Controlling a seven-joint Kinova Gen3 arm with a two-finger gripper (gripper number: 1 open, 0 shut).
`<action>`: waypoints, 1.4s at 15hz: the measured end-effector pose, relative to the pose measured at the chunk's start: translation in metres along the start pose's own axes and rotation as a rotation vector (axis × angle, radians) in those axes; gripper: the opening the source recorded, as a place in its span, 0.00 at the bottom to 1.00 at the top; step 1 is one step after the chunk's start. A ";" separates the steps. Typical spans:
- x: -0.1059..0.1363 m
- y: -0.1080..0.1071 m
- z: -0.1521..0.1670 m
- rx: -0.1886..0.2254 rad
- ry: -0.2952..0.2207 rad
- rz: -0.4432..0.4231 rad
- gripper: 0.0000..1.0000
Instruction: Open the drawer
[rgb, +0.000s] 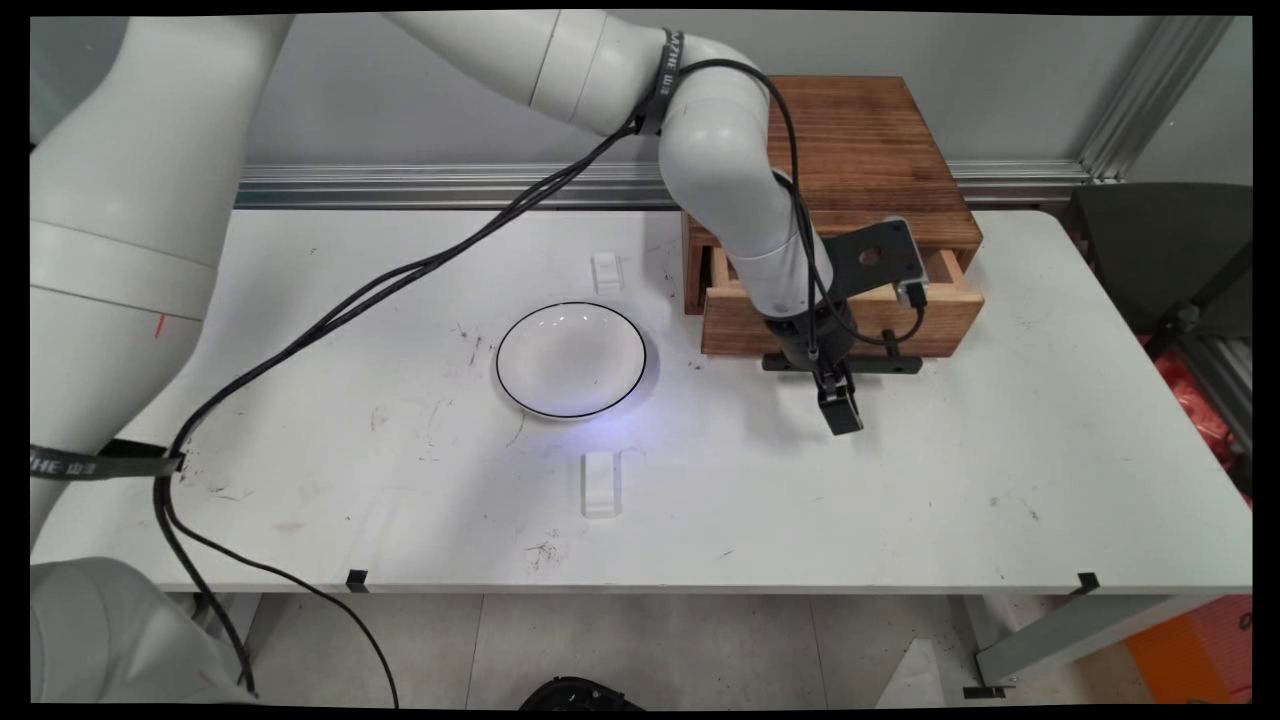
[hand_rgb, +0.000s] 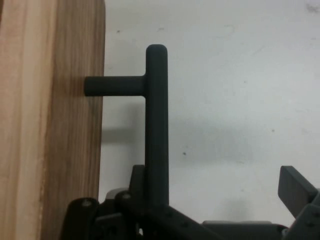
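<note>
A dark wooden box (rgb: 860, 150) stands at the table's back right, its light wooden drawer (rgb: 735, 325) pulled partly out. A black bar handle (rgb: 895, 365) runs along the drawer front. My gripper (rgb: 838, 405) hangs right at this handle, in front of the drawer. In the hand view the drawer front (hand_rgb: 50, 125) fills the left side and the handle (hand_rgb: 156, 125) stands upright between the fingers, close against the left one. The right finger (hand_rgb: 296, 189) is far off to the right. My gripper (hand_rgb: 217, 182) is open and grips nothing.
A white plate with a black rim (rgb: 570, 358) lies mid-table, left of the drawer. Two small white blocks sit on the table, one behind the plate (rgb: 606, 270) and one in front (rgb: 601, 483). A dark chair (rgb: 1170, 260) stands beyond the right edge.
</note>
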 end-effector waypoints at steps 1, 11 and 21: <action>0.000 0.002 -0.001 -0.002 0.000 0.000 1.00; -0.003 0.024 -0.007 -0.022 -0.008 -0.006 1.00; -0.002 0.059 -0.011 -0.051 -0.001 -0.010 1.00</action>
